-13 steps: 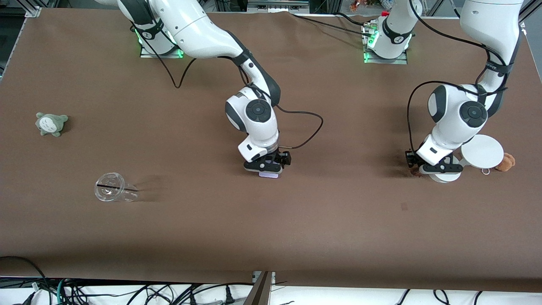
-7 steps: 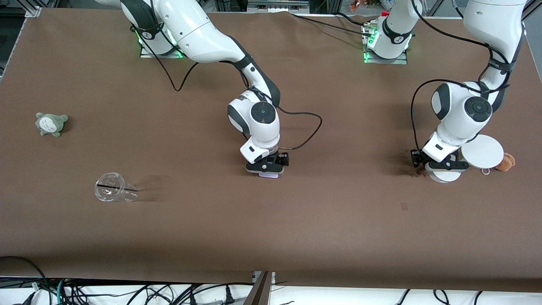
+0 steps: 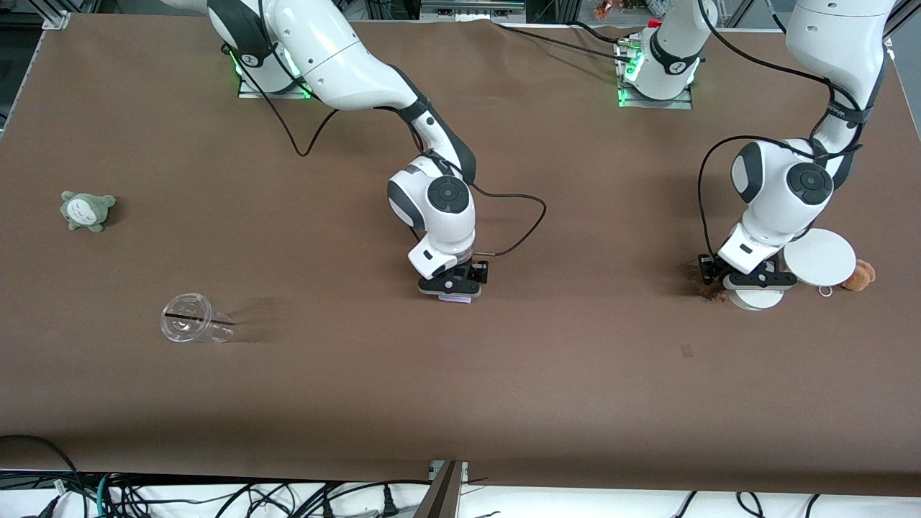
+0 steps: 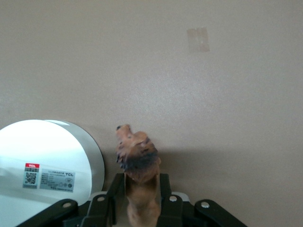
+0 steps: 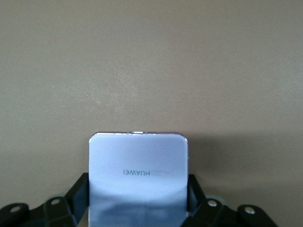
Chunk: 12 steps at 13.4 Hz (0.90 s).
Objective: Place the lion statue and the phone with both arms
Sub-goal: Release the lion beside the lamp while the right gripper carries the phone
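The phone (image 5: 137,172), a pale lavender slab with rounded corners, lies flat between the fingers of my right gripper (image 5: 137,191), which is shut on its two long edges. In the front view only a sliver of the phone (image 3: 455,299) shows under the right gripper (image 3: 452,288), low on the table's middle. The reddish-brown lion statue (image 4: 137,161) sticks out from my left gripper (image 4: 139,185), whose fingers press both its sides. The left gripper (image 3: 716,282) is low at the table near the left arm's end, with the lion statue (image 3: 711,293) barely showing beneath it.
A white round stand (image 3: 819,259) and its base disc (image 4: 45,161) are right beside the left gripper. An orange-brown plush (image 3: 860,275) lies next to the stand. A clear cup (image 3: 193,327) on its side and a grey-green plush (image 3: 86,210) sit toward the right arm's end.
The right gripper has shut on the phone. The left arm's wrist has shifted slightly toward its own end of the table, still gripping the lion statue.
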{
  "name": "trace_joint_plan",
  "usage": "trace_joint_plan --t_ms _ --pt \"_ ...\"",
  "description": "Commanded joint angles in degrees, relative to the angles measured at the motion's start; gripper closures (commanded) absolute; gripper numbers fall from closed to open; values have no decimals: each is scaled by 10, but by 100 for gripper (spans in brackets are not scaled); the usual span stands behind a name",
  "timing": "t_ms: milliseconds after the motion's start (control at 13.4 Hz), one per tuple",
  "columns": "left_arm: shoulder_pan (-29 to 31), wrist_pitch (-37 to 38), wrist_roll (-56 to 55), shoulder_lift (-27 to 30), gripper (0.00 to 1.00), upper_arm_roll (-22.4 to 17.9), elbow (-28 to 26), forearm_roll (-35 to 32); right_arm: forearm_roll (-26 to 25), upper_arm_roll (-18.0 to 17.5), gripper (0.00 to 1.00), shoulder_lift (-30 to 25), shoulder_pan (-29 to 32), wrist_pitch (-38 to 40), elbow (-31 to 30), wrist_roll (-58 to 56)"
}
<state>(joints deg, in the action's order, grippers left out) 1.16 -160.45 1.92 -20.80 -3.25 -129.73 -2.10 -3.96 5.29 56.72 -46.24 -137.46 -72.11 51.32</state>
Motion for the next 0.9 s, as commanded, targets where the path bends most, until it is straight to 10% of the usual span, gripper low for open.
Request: trace_joint_plan --t_ms 0,824 --pt "0 -3 8 7 0 -6 10 -9 -5 4 51 1 -3 18 15 3" --pt "-34 76 -67 47 0 1 22 -10 45 5 50 -126 147 98 -85 -289"
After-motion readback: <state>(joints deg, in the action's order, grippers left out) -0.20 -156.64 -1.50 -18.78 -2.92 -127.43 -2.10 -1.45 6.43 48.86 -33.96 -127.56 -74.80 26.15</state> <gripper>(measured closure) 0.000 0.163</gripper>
